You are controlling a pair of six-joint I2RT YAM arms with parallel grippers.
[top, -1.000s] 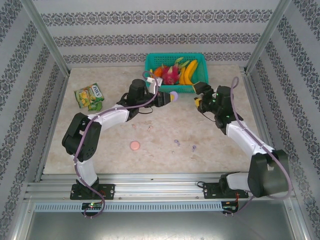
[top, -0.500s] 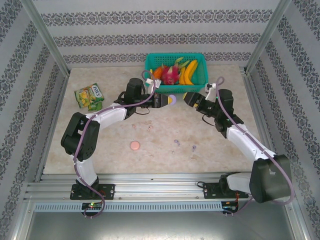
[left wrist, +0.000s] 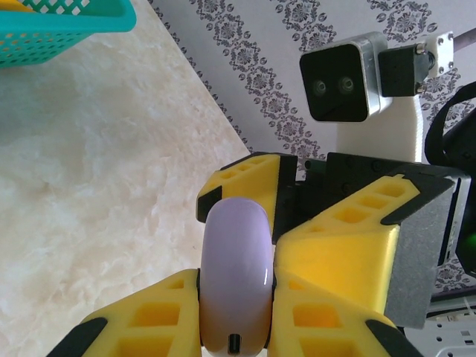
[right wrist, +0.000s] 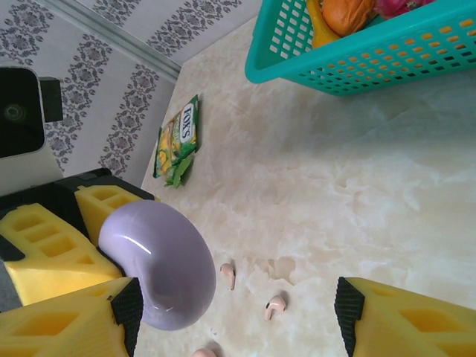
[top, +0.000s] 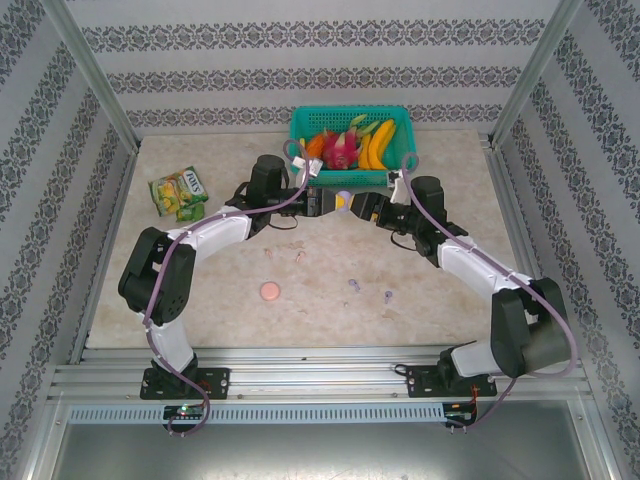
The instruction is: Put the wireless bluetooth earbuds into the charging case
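From overhead I have the left arm [top: 215,232] reaching long and low toward 1 o'clock of the desk [top: 230,310], wrist level. Its left fingers [left wrist: 141,321] are clamped on the edge of the lilac charging case [left wrist: 236,268], which is held off the surface just in front of the teal basket [top: 350,109]. The right arm [top: 470,262] folds at the elbow and points toward 9 o'clock, meeting the left nose to nose. The right fingers [right wrist: 405,320] stand wide apart astride the case, one just beside its rim, the other well clear. The lilac earbuds [top: 352,285] lie loose on the desk at 5 o'clock of centre. The pink earbuds [right wrist: 229,274] lie at 8 o'clock, near the pink case [top: 269,291].
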